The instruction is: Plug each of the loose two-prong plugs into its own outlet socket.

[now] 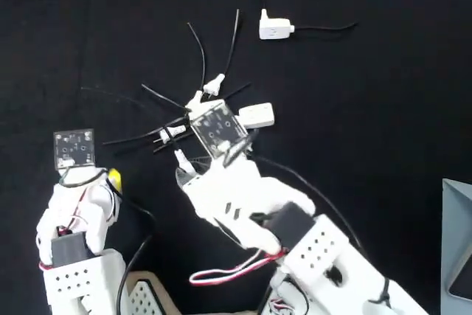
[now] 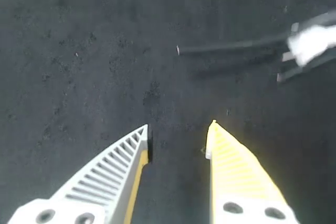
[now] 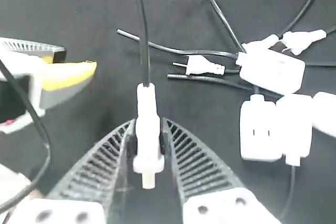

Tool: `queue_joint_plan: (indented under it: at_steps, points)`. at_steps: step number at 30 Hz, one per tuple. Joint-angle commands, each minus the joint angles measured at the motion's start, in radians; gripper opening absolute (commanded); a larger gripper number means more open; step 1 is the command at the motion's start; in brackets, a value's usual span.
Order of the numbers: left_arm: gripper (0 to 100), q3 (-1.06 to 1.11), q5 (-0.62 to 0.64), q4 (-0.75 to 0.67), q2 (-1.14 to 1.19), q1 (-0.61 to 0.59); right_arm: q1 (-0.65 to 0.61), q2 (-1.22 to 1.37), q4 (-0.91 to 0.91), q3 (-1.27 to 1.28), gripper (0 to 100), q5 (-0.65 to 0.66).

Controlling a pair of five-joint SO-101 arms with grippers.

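Ribbed end effector (image 3: 147, 123) w/ smooth plug (image 3: 147, 140)

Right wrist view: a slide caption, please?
Right gripper clamps a white plug, outlet sockets lying close by.

The white plug (image 2: 312, 43) in the left wrist view is blurred and partly cut off.

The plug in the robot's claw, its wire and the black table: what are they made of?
The plug looks like smooth white plastic, slightly shiny. Its wire seems coated in black rubber or plastic; it looks thin and dull. The table is probably covered in matte black cloth, since it is speckled with lint.
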Motion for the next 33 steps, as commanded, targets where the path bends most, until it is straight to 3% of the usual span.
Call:
queue_joint_plan:
  at_steps: [1,10,19,25,29,33]
  points:
    - [19,-0.085,0.146,-0.109,-0.009,0.021,0.009,-0.087,-0.14,0.081,1.1,-0.011]
    - [19,-0.113,0.262,-0.209,-0.009,0.341,0.008,-0.114,-0.229,0.176,1.1,-0.075]
    - [19,-0.113,0.276,-0.305,-0.009,0.501,0.008,-0.114,-0.227,0.228,1.1,-0.077]
    - [19,-0.177,0.264,-0.241,-0.009,0.544,0.008,-0.114,-0.227,0.265,1.1,-0.075]
    - [19,-0.188,0.126,-0.215,-0.009,0.545,0.008,-0.114,-0.196,0.265,1.1,-0.075]
    - [19,-0.185,0.08,-0.212,-0.009,0.555,0.008,-0.114,-0.187,0.269,1.1,-0.075]
